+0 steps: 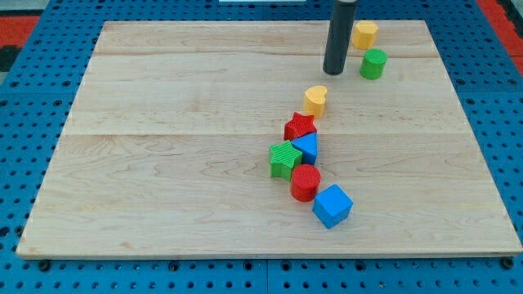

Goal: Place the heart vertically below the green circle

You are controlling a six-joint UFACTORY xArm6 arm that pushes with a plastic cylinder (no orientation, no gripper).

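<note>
A yellow heart lies on the wooden board, right of the middle. A green circle stands toward the view's top right, up and to the right of the heart. My tip rests on the board just above and slightly right of the heart, with a small gap between them. It is to the left of the green circle and touches no block.
Another yellow block sits just above the green circle. Below the heart runs a tight cluster: a red star, a blue triangle, a green star, a red circle and a blue cube.
</note>
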